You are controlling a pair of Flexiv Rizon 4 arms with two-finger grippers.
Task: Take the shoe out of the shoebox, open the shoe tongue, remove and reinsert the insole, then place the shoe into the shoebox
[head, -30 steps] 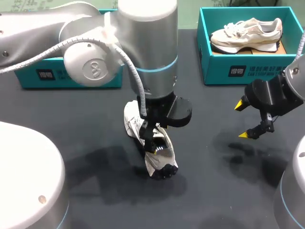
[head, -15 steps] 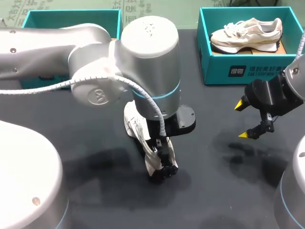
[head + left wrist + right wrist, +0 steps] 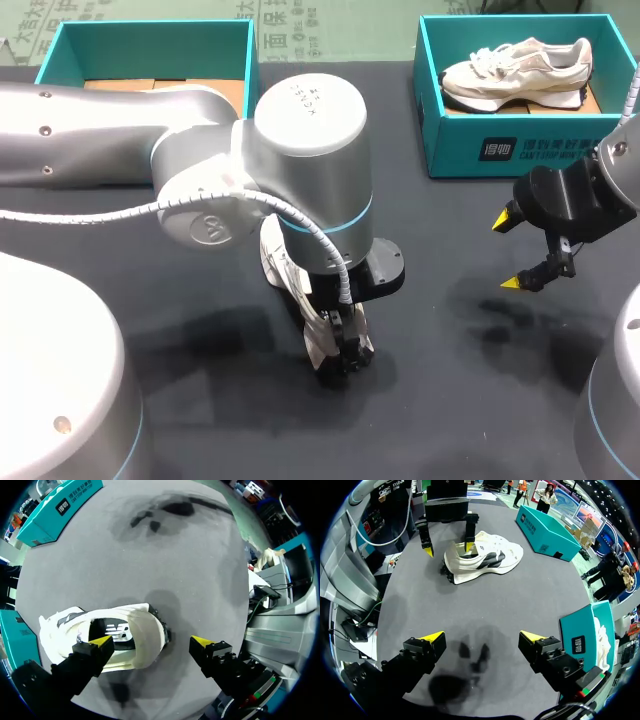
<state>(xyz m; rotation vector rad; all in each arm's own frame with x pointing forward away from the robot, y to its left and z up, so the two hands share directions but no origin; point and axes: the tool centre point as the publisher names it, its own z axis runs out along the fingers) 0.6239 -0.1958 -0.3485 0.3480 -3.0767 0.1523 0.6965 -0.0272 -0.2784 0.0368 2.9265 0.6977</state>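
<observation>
Mid-table: shoe (image 3: 271, 258) out of its box (image 3: 150, 35), which sits at 11 o'clock; heel points to 5 o'clock. Left gripper (image 3: 340, 350) over the heel, fingers spread, one tip inside the collar, gripping nothing; probably set to reach the insole. Right gripper (image 3: 512, 252) at 3 o'clock, released, empty, standing clear.

Head view: fixed above and behind the robot, looking down from afar over the whole table (image 3: 455, 400). Left wrist view: close in, facing straight down past the left gripper (image 3: 151, 641) onto the shoe (image 3: 125, 640) near the table's middle. Right wrist view: farther off, from toward the table's right edge, facing obliquely across it. All three views share the shoe and the left gripper.
</observation>
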